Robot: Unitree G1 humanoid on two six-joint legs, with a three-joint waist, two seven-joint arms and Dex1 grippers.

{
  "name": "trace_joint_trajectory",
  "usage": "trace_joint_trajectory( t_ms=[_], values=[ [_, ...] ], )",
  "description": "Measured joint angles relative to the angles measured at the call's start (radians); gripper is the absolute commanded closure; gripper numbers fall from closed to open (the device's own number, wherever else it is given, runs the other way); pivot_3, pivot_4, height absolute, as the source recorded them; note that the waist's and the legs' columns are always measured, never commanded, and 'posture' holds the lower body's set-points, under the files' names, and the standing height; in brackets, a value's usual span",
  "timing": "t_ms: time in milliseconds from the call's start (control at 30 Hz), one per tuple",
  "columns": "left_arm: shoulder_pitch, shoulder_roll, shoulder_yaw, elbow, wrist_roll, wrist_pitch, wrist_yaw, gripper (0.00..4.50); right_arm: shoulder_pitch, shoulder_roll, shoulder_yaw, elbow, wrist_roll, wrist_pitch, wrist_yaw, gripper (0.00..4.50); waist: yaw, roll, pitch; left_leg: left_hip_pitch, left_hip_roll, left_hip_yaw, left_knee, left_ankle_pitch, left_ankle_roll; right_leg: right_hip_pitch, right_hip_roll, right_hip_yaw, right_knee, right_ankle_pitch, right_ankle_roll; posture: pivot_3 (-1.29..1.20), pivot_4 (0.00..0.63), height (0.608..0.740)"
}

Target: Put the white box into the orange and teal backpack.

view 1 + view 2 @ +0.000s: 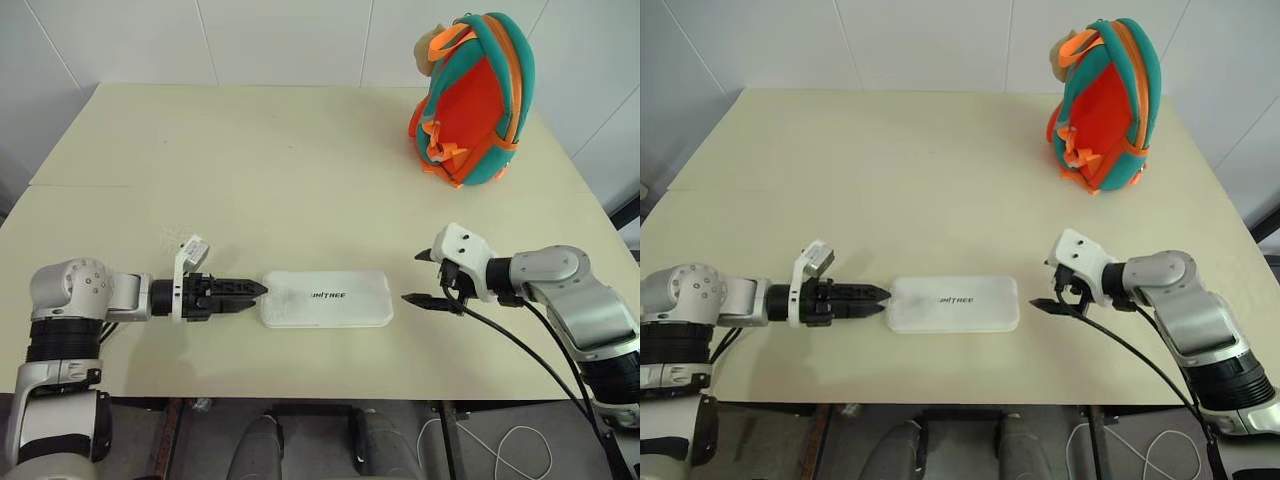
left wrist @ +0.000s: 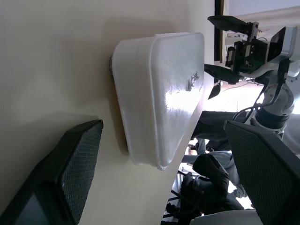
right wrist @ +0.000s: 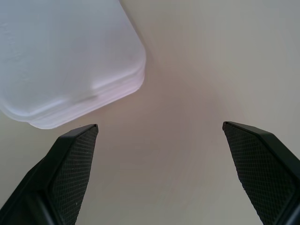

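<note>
Backpack (image 1: pixel 472 100) stands upright, white box (image 1: pixel 326 298) lying well apart.

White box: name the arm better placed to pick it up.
Left, probably. The left gripper sits open right at the near end of the white box, while the right gripper, also open, stands apart from its other end.

A: How's the light?
B: Bright and even from overhead; the table (image 1: pixel 300 150) is softly lit, with faint shadows under the box (image 1: pixel 326 298) and backpack (image 1: pixel 472 100).
A: Any glare or blur?
B: A glossy highlight on the box top in the left wrist view; the near fingers (image 3: pixel 70 173) look soft.
</note>
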Motion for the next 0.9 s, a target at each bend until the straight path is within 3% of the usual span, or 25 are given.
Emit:
trace_joint_trajectory(
  t_ms=[367,467,700,800,900],
  values=[
    [-0.041,-0.073,-0.030,0.022,0.030,-0.011,0.000,0.06,-0.014,0.047,0.040,0.060,-0.008,-0.033,-0.002,0.00,0.001,0.000,0.000,0.000,0.000,0.000,0.004,0.000,0.000,0.001,0.000,0.000,0.001,0.001,0.001,0.00,0.150,0.740],
    [-0.054,-0.087,-0.042,0.049,0.048,-0.032,-0.009,0.66,-0.025,0.048,0.040,0.068,-0.011,-0.043,-0.003,0.00,0.002,0.000,0.000,0.000,-0.001,0.000,0.005,0.000,0.000,0.003,0.000,0.000,0.001,0.001,0.002,0.00,0.150,0.740],
    [-0.048,-0.085,-0.100,0.057,0.068,-0.073,-0.067,2.84,-0.024,0.043,0.039,0.072,-0.019,-0.043,-0.003,0.00,0.000,0.000,0.000,0.000,0.000,0.000,0.005,0.000,0.000,0.003,0.000,0.000,0.001,0.001,0.002,0.00,0.150,0.740],
    [-0.049,-0.083,-0.101,0.050,0.059,-0.092,-0.117,3.23,-0.024,0.042,0.038,0.076,-0.027,-0.042,-0.005,0.00,0.001,0.000,0.000,0.000,-0.001,0.000,0.006,0.000,0.000,0.003,0.000,0.000,0.000,0.001,0.002,0.00,0.150,0.740],
    [-0.048,-0.075,-0.120,0.048,0.062,-0.115,-0.138,3.24,-0.024,0.042,0.038,0.076,-0.028,-0.042,-0.006,0.00,0.000,0.000,0.000,0.000,0.000,0.000,0.006,0.000,0.000,0.003,0.000,0.000,0.001,0.001,0.002,0.00,0.150,0.740]
  ],
)
